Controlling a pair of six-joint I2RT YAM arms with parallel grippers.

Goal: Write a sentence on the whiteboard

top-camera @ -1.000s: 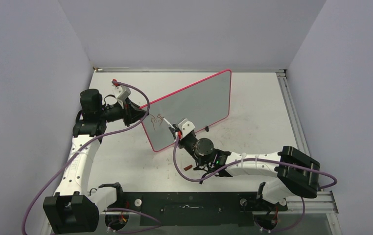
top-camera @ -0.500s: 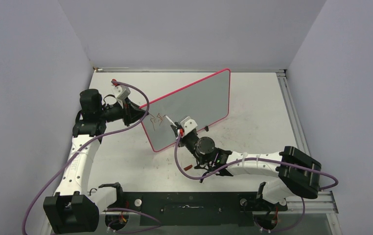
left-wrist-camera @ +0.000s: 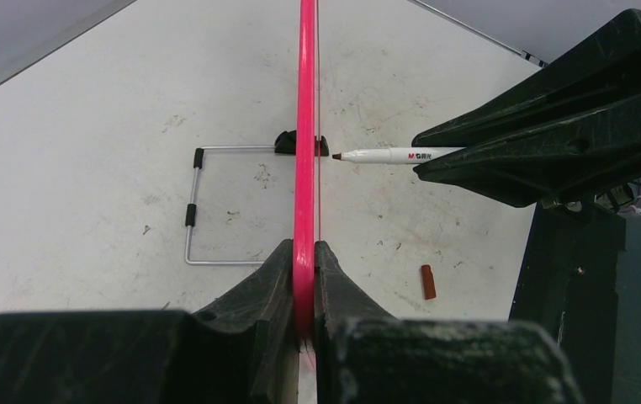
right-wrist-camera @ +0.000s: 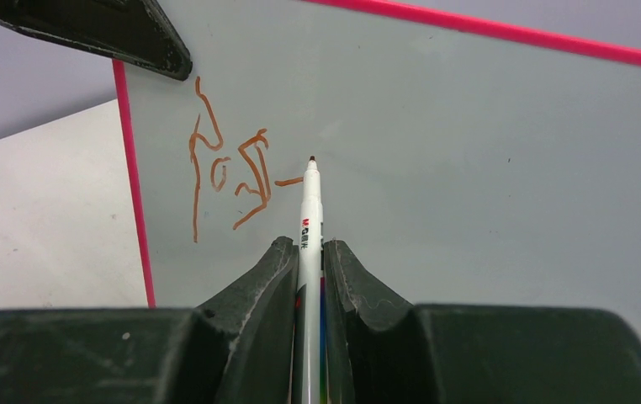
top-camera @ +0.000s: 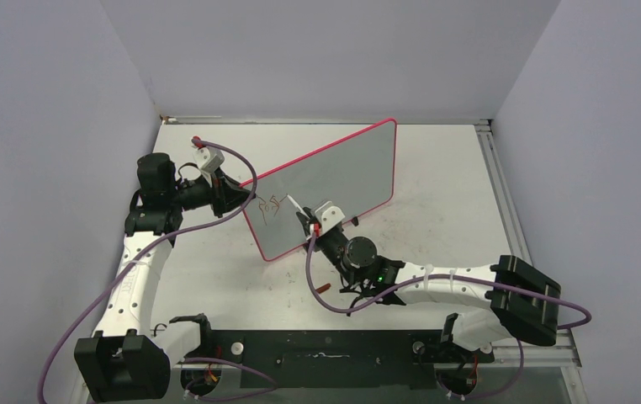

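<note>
Right wrist view put me almost behind the marker. The right gripper had both black fingers pinched on the white barrel, nib aimed up the frame at the whiteboard. The sentence amounted to a few brownish-red strokes at the upper left of that frame, near the board's pink rim, with a short dash just left of the nib.

In the left wrist view, the left gripper was clamped on the pink edge at bottom centre, with the board seen edge-on. The nib stood just right of the face and looked a sliver off it, though I couldn't be sure.

To do this stroke well, I reckoned, the right arm should touch lightly with the nib square to the face, then travel rightward from the dash, leaving a gap between letters. The left needed a firm hold, since a hard push could rock the upright board.

From above, the board ran diagonally from centre frame toward the upper right. The left arm rose along the left side and bent in to the board's left end. The right arm stretched low over the table from the lower right, wrist tilted up at the board. A red cap lay on the table on the writing side.
</note>
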